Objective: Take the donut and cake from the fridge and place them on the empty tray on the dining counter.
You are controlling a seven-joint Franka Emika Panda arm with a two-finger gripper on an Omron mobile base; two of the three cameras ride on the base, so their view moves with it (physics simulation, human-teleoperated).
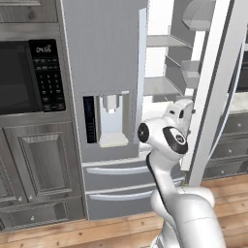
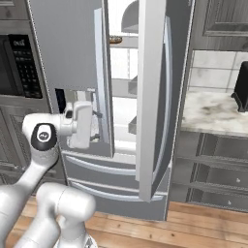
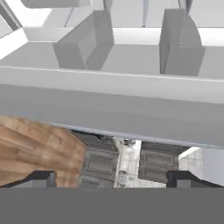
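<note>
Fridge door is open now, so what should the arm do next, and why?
Probably raise the open tool and reach deeper into the fridge. It sits low at the right door's gap, holding nothing, while something brown, perhaps the donut, lies on an upper shelf.

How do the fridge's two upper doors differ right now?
The left upper door is shut flat against the fridge; the right upper door is swung open, showing white shelves. The left door carries a water dispenser on its face; the right door shows bins on its inner side. Both are grey with long vertical handles.
</note>
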